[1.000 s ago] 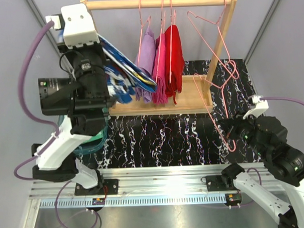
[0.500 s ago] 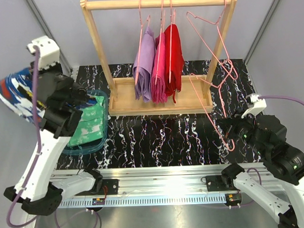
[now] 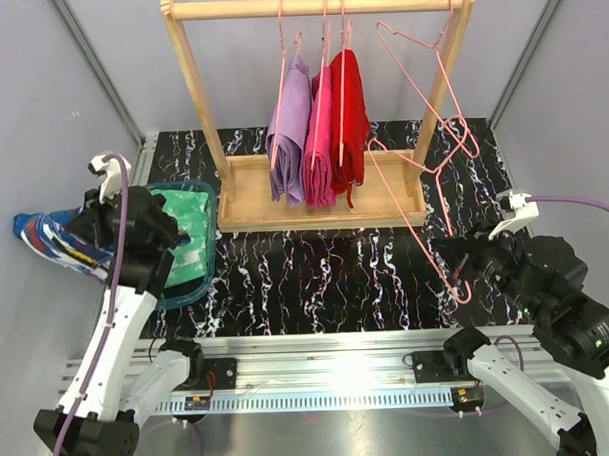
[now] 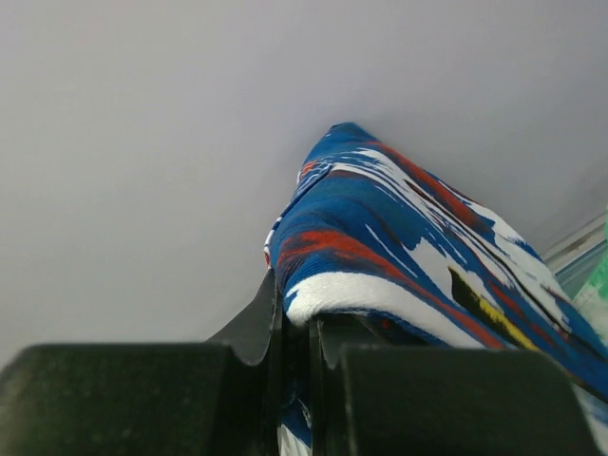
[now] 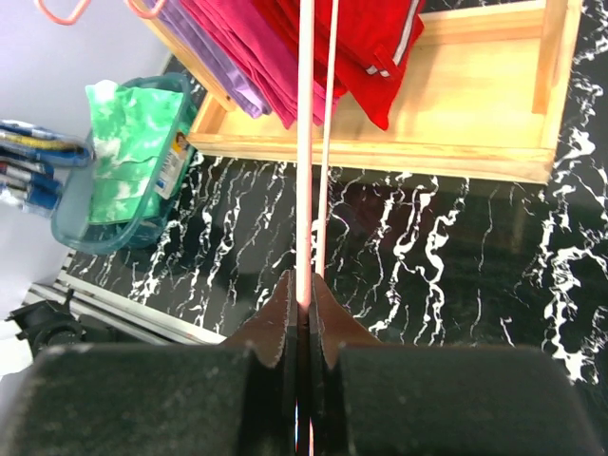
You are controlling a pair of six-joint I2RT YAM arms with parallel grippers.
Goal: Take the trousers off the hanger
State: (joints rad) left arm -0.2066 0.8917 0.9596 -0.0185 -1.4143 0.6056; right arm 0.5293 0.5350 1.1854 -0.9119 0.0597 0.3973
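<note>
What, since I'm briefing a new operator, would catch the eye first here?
The navy blue trousers with white, red and yellow patches, clamped in the left gripper and held out at the far left. Next, the empty pink wire hanger pinched by the right gripper, slanting down from the right end of the wooden rack.

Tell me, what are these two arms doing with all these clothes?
The left gripper is clamped on the navy blue patterned trousers, holding them off to the left beside a teal basket where the mint green trousers lie. The right gripper is shut on a bare pink wire hanger. A lilac pair, a pink pair and a red pair hang on the wooden rack.
</note>
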